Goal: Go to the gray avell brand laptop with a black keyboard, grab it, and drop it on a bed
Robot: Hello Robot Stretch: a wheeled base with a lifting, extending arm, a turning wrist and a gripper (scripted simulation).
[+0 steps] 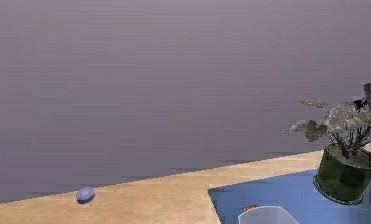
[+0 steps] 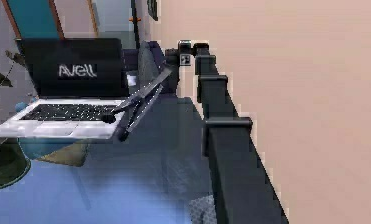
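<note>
The gray laptop [image 2: 68,100] is held with its lid up in the air above the blue table [image 2: 143,175], its keyboard's corner right at the claw's [image 2: 121,124] fingertips. I cannot tell how the fingers stand, but they hold the laptop. A grip on that thin corner may slip, or tip the lid. Beyond the laptop from the claw stands a potted plant [image 2: 5,150]; a shove could knock it.

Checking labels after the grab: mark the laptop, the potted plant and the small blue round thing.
Laptop [image 2: 73,68]: arm side view, middle of its dark screen.
Potted plant [image 1: 343,176]: forward view, wall of its dark green pot.
Small blue round thing [image 1: 85,194]: forward view, its middle.
</note>
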